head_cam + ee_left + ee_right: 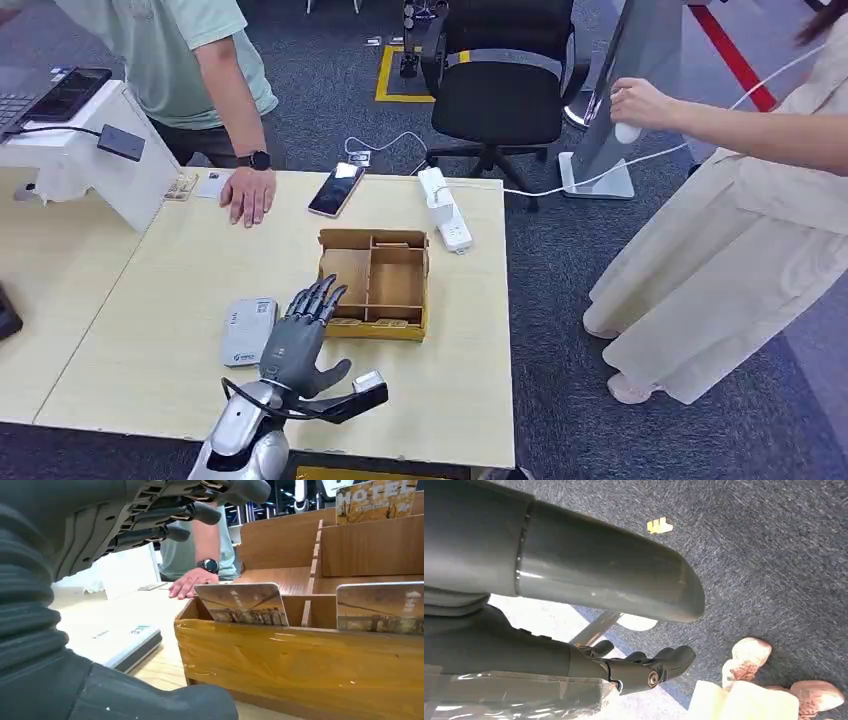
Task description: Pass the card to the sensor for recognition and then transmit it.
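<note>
A wooden card box [375,285] stands mid-table, with cards upright in its near slot. In the left wrist view a brown card [242,604] leans at the box's front left, a second card [382,607] stands beside it, and a "HOTEL" card [375,500] sits in a farther slot. The flat grey-white sensor [248,330] lies on the table left of the box. My left hand [300,335] hovers between sensor and box, fingers [165,515] stretched out and apart, holding nothing. My right hand [589,580] hangs over the carpet, empty.
A person's hand [248,195] rests on the table's far side near a phone [336,188] and a power strip [445,208]. A white stand [110,170] occupies the left. Another person in beige [720,230] stands right of the table, with an office chair [500,85] beyond it.
</note>
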